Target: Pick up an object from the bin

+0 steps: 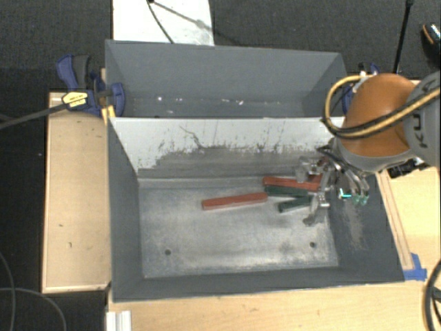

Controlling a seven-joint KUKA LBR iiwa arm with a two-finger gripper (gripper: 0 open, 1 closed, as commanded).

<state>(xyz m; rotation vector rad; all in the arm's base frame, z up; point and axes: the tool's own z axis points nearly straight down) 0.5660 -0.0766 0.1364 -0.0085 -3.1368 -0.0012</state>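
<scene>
Looking down from the camera view, the grey metal bin [124, 205] holds four loose pieces that I can make out, all on its flat floor. A long reddish-brown flat bar [234, 201] lies alone near the middle, running left to right. Just to its right, a shorter red flat bar [284, 182] and two dark green flat bars [295, 197] lie close together. The green ones are below the red.

The arm, its orange cover [375, 116] above the bin's right rim, has its jaws down at the right ends of those three bars, close to the right wall. Metal parts crowd that spot, so I cannot tell whether the jaws are released or clenched, nor whether any bar sits between them.

I judge that the piece to be picked is the red bar or one of the green bars, all on the floor at the right. Several things could go wrong:

- The three bars lie so near each other that closing could catch more than one at once.
- The jaws could nip only a tip, so that the bar swings or slips out on the lift.
- The nearby wall could foul the jaws.
</scene>
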